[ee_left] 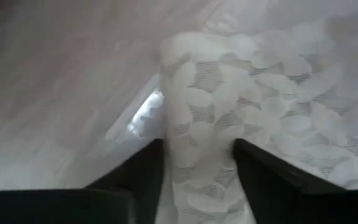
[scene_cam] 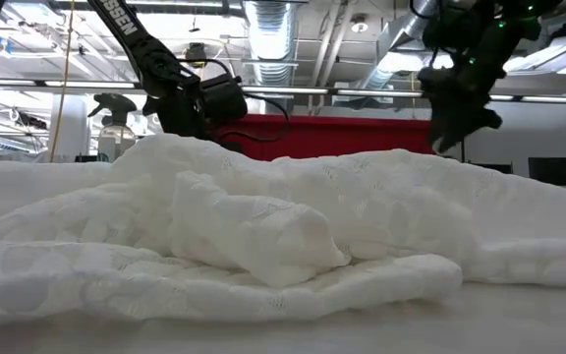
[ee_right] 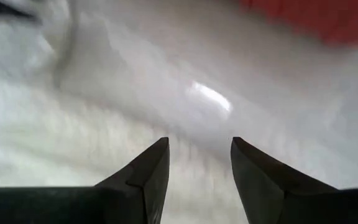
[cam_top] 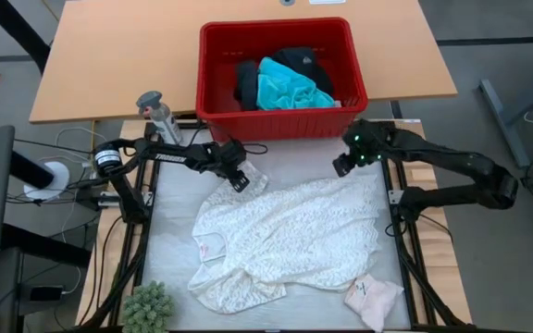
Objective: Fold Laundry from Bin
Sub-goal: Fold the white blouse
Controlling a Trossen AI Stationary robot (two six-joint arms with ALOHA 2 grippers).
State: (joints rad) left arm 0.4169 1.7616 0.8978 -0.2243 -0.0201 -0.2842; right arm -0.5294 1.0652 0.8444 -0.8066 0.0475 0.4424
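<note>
My left fingers (ee_left: 197, 180) straddle a bunched corner of the white lacy top (cam_top: 285, 236), one on each side of the fold, pressing against the lace; I judge them closing on that corner, at the far left edge of the garment just in front of the bin (cam_top: 280, 120). My right fingers (ee_right: 197, 174) hang apart with nothing between them, above the top's far right corner. The top lies spread but rumpled across the table (cam_top: 169, 213), with a small pale pink-white piece (cam_top: 373, 298) near its front right edge. The turquoise shirt (cam_top: 290, 91) and black clothing (cam_top: 248, 81) sit in the bin.

The risk: I am closing on only a thin pinch of open lace, so a pull could let it slip free or snag. If my right side misses its corner, the top will drag skewed and bunch worse, perhaps sweeping the pink piece along.
</note>
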